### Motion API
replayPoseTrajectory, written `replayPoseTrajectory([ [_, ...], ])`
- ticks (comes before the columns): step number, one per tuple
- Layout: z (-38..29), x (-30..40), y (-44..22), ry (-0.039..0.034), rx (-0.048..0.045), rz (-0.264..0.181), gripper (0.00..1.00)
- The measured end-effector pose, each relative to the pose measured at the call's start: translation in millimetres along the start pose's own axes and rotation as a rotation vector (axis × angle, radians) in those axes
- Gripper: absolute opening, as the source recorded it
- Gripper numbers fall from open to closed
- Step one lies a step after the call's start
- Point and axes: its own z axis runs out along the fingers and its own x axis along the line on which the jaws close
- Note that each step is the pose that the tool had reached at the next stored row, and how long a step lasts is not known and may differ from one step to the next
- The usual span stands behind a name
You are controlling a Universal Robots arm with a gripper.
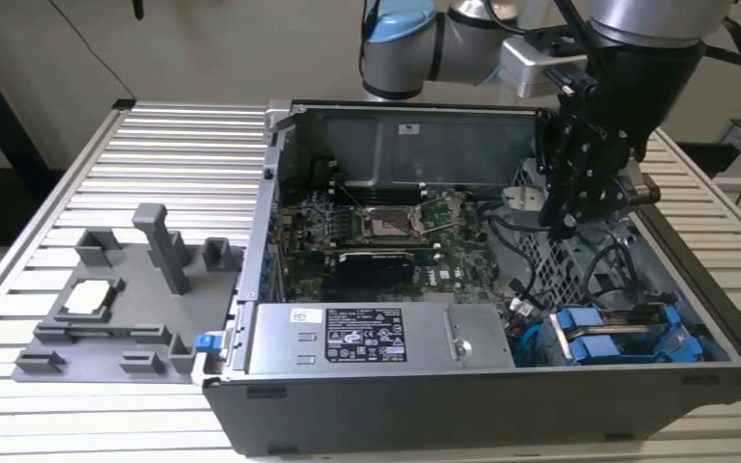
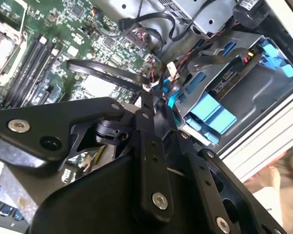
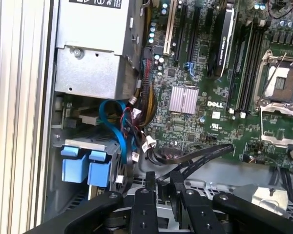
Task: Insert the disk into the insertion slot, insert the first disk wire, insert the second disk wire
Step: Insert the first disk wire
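The disk's bright blue carrier (image 1: 602, 340) sits inside the insertion slot of the grey drive cage (image 1: 574, 275) at the case's corner on the exterior view's right. Its blue tabs (image 3: 85, 166) (image 2: 211, 110) show in both wrist views. My black gripper (image 1: 562, 230) hangs inside the case just above the cage. Its fingers (image 3: 162, 176) (image 2: 147, 95) stand close together, not yet shut, at the end of a flat black disk wire (image 3: 205, 153) (image 2: 103, 71) that loops over the motherboard. Blue and coloured wires (image 3: 119, 129) hang beside the cage.
The open computer case (image 1: 500, 386) lies on a slatted metal table (image 1: 178, 135). A grey labelled power supply box (image 1: 364, 338) sits beside the cage, with the green motherboard (image 1: 384, 231) behind it. A grey fixture (image 1: 113, 299) stands on the exterior view's left.
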Motion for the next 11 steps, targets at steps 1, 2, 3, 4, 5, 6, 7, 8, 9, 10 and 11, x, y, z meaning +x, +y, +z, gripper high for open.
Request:
replayPoseTrajectory([
  [1, 0.2, -0.2, 0.0, 0.0005, 0.0003, -0.007, 0.27],
  [2, 0.2, -0.5, 0.0, 0.0014, 0.0005, -0.012, 0.27],
  [3, 0.3, -0.8, -0.1, 0.0019, 0.0007, -0.016, 0.27],
  [4, 0.6, -1.0, -0.1, 0.0020, 0.0011, -0.020, 0.27],
  [5, 0.7, -1.1, -0.1, 0.0019, 0.0014, -0.025, 0.27],
  [6, 0.8, -1.2, -0.1, 0.0021, 0.0018, -0.028, 0.27],
  [7, 0.8, -1.2, -0.1, 0.0021, 0.0021, -0.028, 0.27],
  [8, 0.7, -1.2, -0.1, 0.0023, 0.0021, -0.028, 0.27],
  [9, 0.8, -1.3, -0.1, 0.0023, 0.0023, -0.028, 0.27],
  [10, 0.8, -1.3, -0.1, 0.0022, 0.0024, -0.028, 0.27],
  [11, 0.8, -1.3, -0.1, 0.0023, 0.0025, -0.028, 0.27],
])
